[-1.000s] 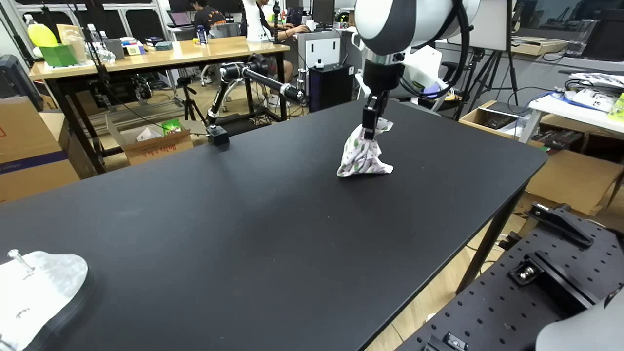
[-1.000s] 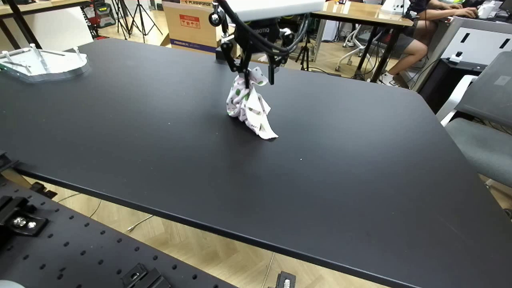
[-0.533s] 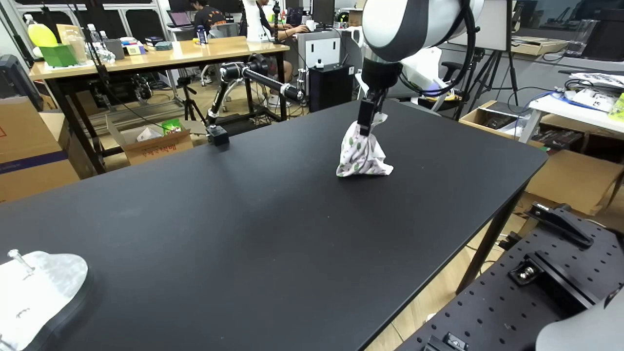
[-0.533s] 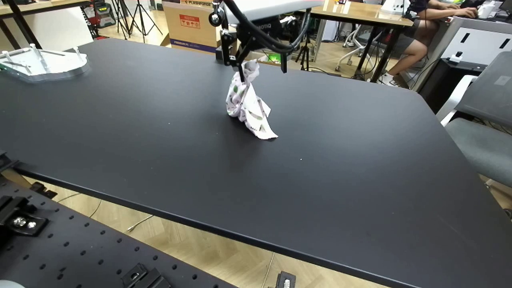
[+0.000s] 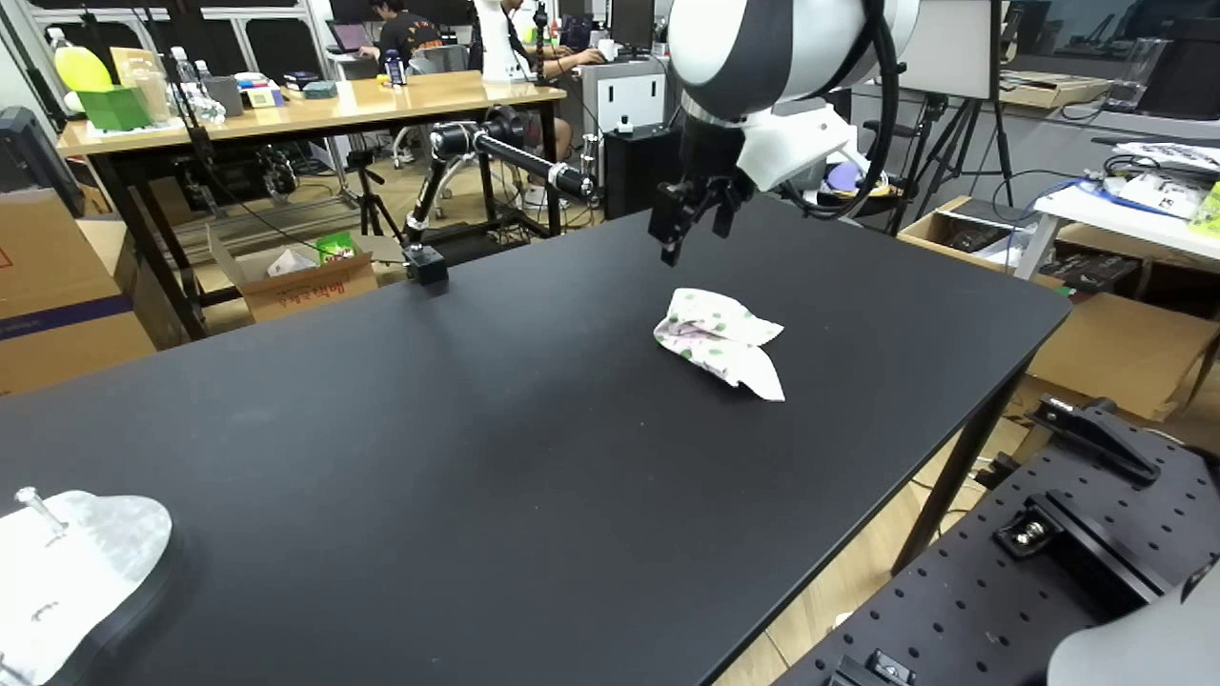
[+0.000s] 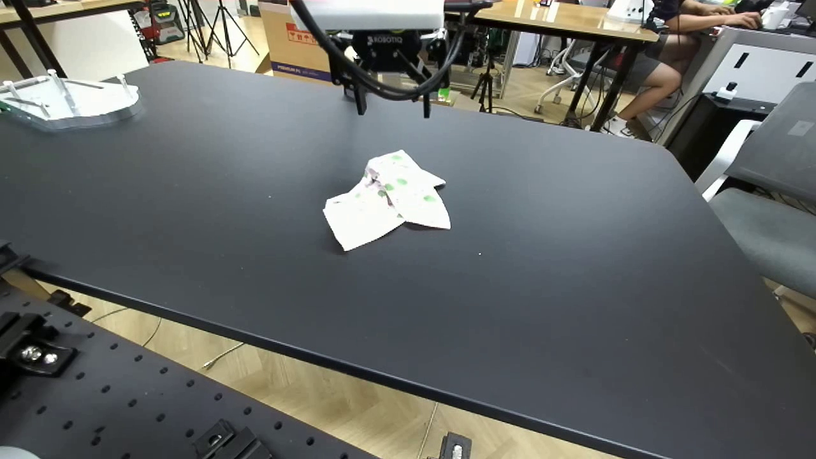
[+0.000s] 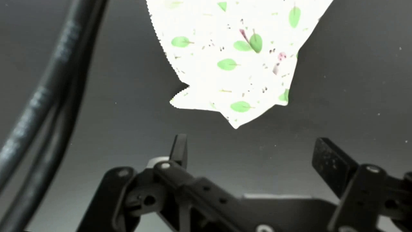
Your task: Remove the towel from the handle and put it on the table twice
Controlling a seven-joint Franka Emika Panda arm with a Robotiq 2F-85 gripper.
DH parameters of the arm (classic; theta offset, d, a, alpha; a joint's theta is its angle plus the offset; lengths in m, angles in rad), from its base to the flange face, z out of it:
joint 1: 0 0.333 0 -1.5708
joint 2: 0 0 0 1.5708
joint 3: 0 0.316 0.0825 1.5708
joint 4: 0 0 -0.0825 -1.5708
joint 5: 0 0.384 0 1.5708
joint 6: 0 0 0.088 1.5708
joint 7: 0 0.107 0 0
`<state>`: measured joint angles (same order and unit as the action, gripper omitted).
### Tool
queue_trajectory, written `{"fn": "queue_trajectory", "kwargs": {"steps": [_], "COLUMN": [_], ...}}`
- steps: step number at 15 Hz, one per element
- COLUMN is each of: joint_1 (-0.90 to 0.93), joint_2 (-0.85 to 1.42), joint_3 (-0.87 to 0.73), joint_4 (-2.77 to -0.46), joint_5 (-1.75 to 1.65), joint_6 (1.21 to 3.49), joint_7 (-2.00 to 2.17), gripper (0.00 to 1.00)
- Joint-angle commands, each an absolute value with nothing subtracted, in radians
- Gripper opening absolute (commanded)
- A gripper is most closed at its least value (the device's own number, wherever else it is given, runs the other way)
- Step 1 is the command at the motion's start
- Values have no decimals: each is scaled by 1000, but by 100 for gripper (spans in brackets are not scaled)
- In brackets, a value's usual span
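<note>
Above the bench (image 6: 574, 268), toward its far edge in an exterior view, the hand (image 6: 394, 113) hangs with 2 fingers (image 6: 361, 104) spread; the towel (image 6: 414, 188) lies rumpled on its near-edge side, apart from it.

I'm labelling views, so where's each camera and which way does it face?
Exterior view, raised: looks down across the table, wooden desk beyond; arm and gripper show.
Exterior view, raised: looks down across it, grey chair at right; arm and gripper show.
Wrist-mounted camera: looks down at the towel; fingers and cables show.
All views share towel and table.
</note>
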<state>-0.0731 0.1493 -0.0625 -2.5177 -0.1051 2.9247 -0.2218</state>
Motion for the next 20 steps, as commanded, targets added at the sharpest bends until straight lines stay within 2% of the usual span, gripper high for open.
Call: {"fn": "queue_trajectory", "kwargs": {"steps": [1,6,11,12,13,20], "joint_1": [-51,71,114,117,116,134], "joint_2": [194,375,497,511,520,509], "joint_3": [-76,-241,-264,-259,-251,-251], "joint_4": [-2534,-2486,-2458,-2453,-2449,-2444], "joint_5": [-79,-64,-1,4,2,4], "joint_6": [3100,3308,3332,3329,3333,3333], "joint_7": [-79,-64,-83,-83,-85,-84], "gripper": [100,100,100,91,73,25]}}
